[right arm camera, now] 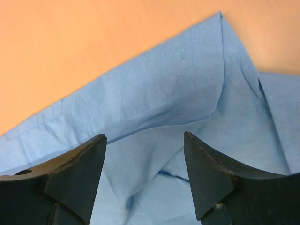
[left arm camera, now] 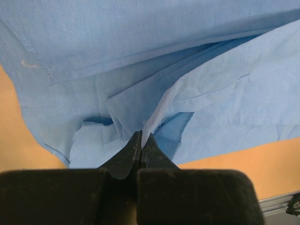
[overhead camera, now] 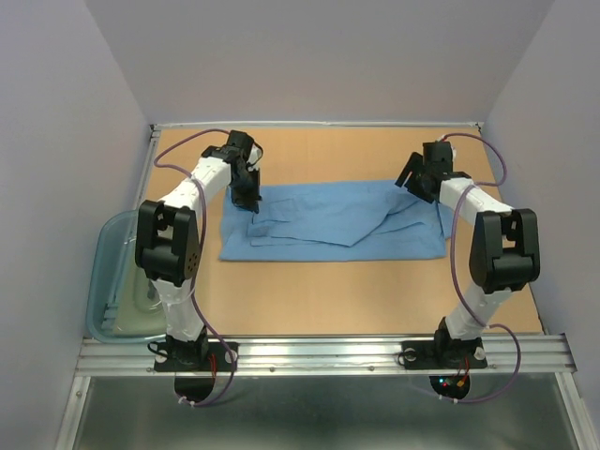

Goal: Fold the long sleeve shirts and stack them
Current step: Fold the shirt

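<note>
Rail [overhead camera: 328, 349] of grey metal along the near edge, with the bases of left arm [overhead camera: 169, 246] and right arm [overhead camera: 502, 248] bolted to it side by side. Just beyond, on the left, clear bluish tub [overhead camera: 111, 281] at the left edge of the tan surface [overhead camera: 328, 295], partly hidden behind the left arm's elbow. Farther in, light blue long sleeve shirt [overhead camera: 328, 225] spread flat and wide across the middle of the surface, between the two arms, creased and overlapping in folds toward its centre and right. At the shirt's far left corner, left hand [left arm camera: 142, 138] raised above the surface, fingers pressed tight together, a raised ridge of fabric pinched between the tips, cloth bunched and tented around the grip. At the far right corner, right hand [right arm camera: 145, 140] poised over the hemmed edge, fingers spread wide apart, nothing between them, blue cloth filling the gap and tan surface showing past the corner. Beyond both hands, a band of tan running up to the pale back wall [overhead camera: 328, 56].
</note>
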